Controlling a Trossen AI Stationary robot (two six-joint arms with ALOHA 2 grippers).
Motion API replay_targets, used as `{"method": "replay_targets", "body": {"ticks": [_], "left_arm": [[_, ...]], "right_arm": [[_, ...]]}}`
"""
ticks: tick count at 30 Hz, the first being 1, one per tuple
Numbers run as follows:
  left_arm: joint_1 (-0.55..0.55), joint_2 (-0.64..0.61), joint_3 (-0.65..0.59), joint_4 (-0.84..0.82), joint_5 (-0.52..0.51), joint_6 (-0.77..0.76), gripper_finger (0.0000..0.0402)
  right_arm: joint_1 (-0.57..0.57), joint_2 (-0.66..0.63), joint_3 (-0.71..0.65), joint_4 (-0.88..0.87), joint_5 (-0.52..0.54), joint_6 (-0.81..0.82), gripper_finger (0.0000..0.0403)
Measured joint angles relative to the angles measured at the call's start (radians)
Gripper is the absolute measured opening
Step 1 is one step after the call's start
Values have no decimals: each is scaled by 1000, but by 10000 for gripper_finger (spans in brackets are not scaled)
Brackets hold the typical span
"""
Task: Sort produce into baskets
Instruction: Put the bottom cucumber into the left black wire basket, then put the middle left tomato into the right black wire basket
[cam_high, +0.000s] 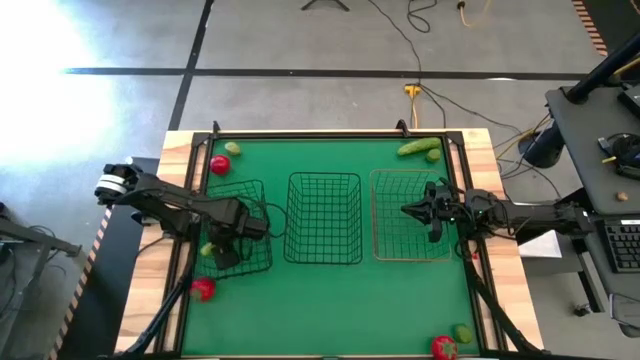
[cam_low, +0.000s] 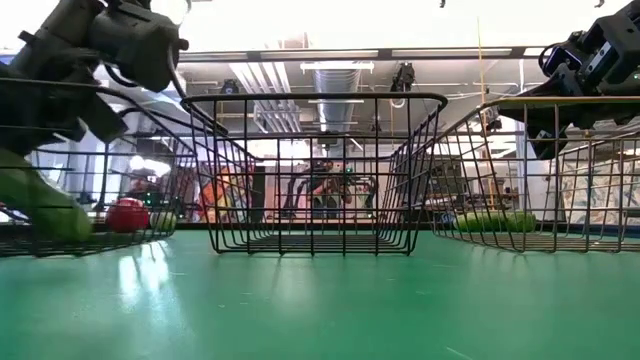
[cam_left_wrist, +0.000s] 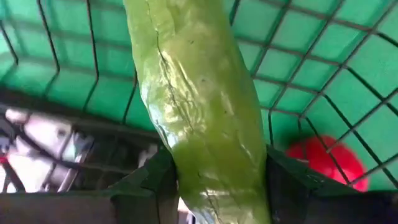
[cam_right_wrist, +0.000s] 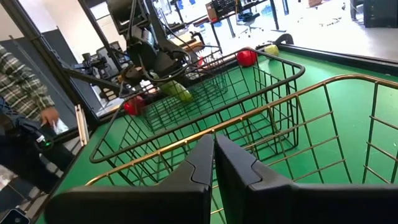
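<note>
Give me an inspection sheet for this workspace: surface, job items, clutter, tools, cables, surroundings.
Surface: green mat on a wooden table.
Job's things: left black basket, middle black basket, tan basket; a cucumber lies loose on the mat at the far edge; tomatoes and limes also loose.
Clutter: nothing seen.
Tools: left tool holds a cucumber over the left basket; right tool shut, above the tan basket.
Cables: yellow-plugged cord on the floor.
Surroundings: desk with keyboard; a person's plaid sleeve.
</note>
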Motion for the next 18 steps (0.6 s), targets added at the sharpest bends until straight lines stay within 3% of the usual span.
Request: {"method": "replay_targets", "body": {"ticks": [8, 13, 18], "left_arm": [[-1, 1, 30, -5, -95, -71, 220], [-1, 1, 92, -31, -126, -84, 271], [-9, 0, 183, -34, -138, -123, 298]], "right_arm": [[0, 0, 0, 0, 0, 0, 9], [0, 0, 0, 0, 0, 0, 9], [0, 0, 0, 0, 0, 0, 9]]}}
